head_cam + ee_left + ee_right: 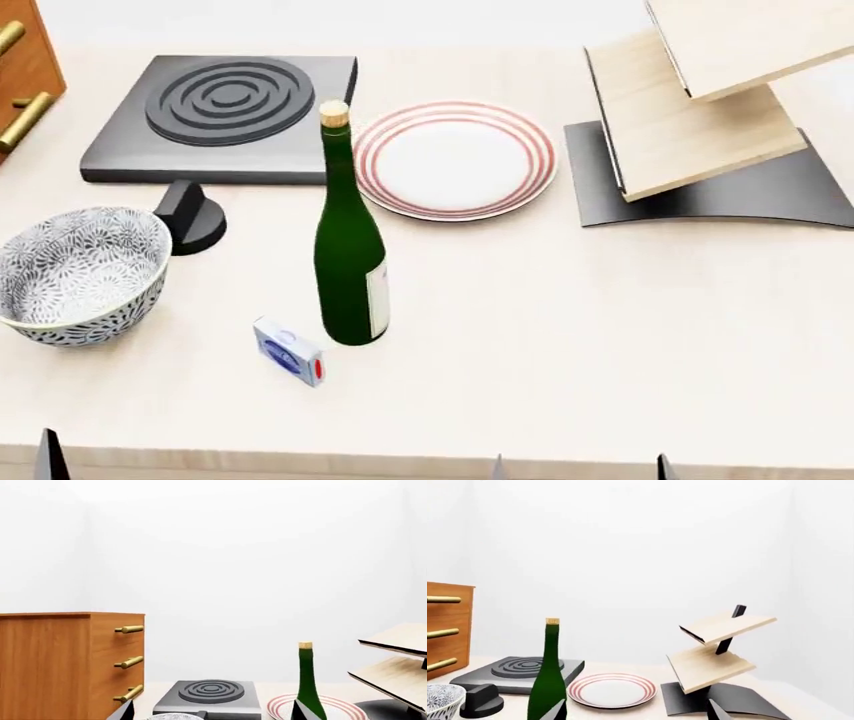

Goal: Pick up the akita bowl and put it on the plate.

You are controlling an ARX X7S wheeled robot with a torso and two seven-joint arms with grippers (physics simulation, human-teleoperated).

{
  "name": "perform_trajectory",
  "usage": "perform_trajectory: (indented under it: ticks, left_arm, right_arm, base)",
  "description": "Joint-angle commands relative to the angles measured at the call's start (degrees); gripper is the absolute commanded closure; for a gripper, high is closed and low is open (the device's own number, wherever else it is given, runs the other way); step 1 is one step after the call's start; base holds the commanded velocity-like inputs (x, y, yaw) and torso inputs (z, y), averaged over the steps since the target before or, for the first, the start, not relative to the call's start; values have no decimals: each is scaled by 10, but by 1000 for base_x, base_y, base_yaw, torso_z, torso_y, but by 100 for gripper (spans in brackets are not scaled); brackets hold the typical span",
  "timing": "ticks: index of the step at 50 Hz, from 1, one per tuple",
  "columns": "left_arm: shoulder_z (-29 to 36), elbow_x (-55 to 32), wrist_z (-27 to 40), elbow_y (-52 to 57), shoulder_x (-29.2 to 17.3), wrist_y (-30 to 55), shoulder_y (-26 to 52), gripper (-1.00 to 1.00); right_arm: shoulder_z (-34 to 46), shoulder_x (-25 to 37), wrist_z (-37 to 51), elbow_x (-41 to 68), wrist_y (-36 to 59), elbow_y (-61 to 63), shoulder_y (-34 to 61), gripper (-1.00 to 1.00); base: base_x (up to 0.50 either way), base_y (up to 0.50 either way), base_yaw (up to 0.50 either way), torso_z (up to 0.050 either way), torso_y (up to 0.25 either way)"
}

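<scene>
The akita bowl point(83, 273) sits upright on the worktop point(574, 330), at the near left. It is white with a busy grey leaf pattern. Nothing is holding it.

Just behind the bowl, to its right, is a black knob point(190, 215). It sits at the front of a dark square burner point(227, 115) with rings on top. To the right of the bowl, near the front, lies a small blue and white box point(288, 351). A tall green bottle point(350, 250) with a cork stands just beside the box.

The plate point(455, 158) is farther back, behind the bottle and right of the burner. It is white with red rings, and it has nothing on it. The bowl and the plate are well apart.

On the far right stands a wooden rack point(694, 100) with two tilted shelves on a dark base. At the far left is a wooden drawer chest point(70, 662) with gold handles.

The left gripper point(51, 455) and the right gripper point(577, 467) show only as dark tips at the near edge. I cannot tell if either one is spread apart or closed. Neither touches anything.
</scene>
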State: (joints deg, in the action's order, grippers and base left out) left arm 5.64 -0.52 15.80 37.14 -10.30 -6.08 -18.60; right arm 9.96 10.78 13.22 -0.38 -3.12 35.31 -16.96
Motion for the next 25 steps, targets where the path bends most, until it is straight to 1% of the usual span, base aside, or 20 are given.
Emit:
perform_trajectory:
  ticks: [1,9,14,18,25]
  left_arm:
    - [4,-2,6,-2,-5,-2,0,-100]
    - [7,-2,10,-5,-7,-1,4,-100]
    - [8,-4,12,-8,-9,-4,3,-100]
    - [11,-2,14,-14,-10,-3,6,-100]
    - [8,-9,18,-7,-13,-4,5,-100]
  right_arm:
    - [7,3,8,-7,-7,-4,0,-100]
    - [9,6,8,1,7,-4,7,-100]
    - [11,6,11,0,19,-4,10,-100]
    - [13,9,11,4,16,-6,11,-100]
    - [11,9,20,0,9,-1,9,-100]
  base:
    - [0,0,0,0,0]
    - [0,-11,0,0,0]
    - [-20,-152,0,0,0]
    - [-16,-121,0,0,0]
    - [0,0,0,0,0]
